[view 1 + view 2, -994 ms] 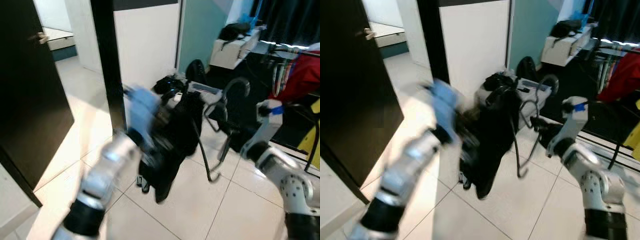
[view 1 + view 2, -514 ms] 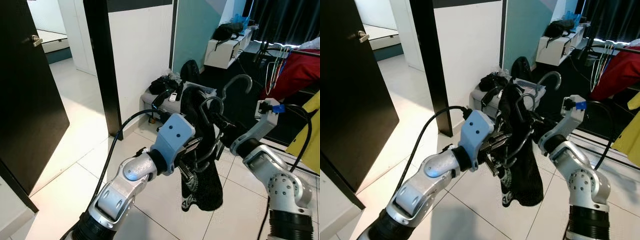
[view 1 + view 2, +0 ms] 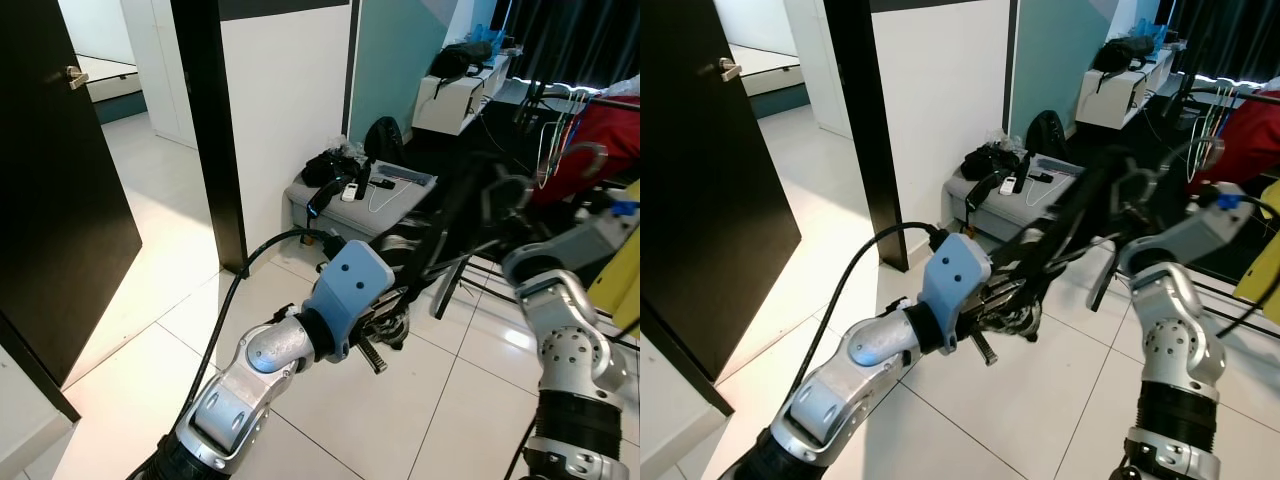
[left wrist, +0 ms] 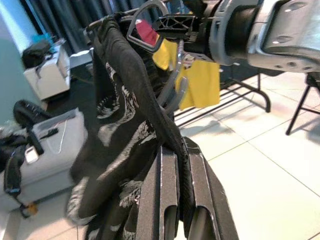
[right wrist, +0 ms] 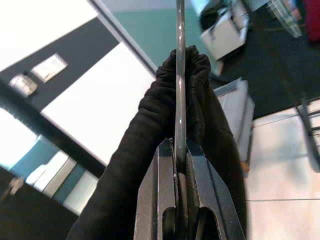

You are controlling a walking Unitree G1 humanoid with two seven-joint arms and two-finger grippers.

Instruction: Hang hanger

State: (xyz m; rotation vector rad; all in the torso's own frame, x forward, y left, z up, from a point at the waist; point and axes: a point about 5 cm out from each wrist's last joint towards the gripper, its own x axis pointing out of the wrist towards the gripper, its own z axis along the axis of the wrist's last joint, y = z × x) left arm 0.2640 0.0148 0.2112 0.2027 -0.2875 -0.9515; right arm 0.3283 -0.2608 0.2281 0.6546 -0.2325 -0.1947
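Hanger with black garment held between both grippers

Both arms reach forward over the white tiled floor (image 3: 120,300) and meet in front of the robot. The left gripper (image 4: 176,160) has its two black fingers pressed together on a fold of the black garment (image 4: 120,125). In the left wrist view the garment drapes over the hanger's shoulder and hangs down on one side. The right gripper (image 5: 181,150) is clenched on a thin grey part of the hanger, seen edge-on, and the black cloth bunches just behind its fingers. In the head views the hanger and garment (image 3: 440,225) are blurred, stretched at a slant between the left gripper and the right arm (image 3: 560,300). Behind them stands a grey storage box (image 3: 365,205) with small items on top, next to a white wall with a black post (image 3: 215,130). A clothes rack (image 3: 575,95) with red clothing (image 3: 600,140) stands to the right.
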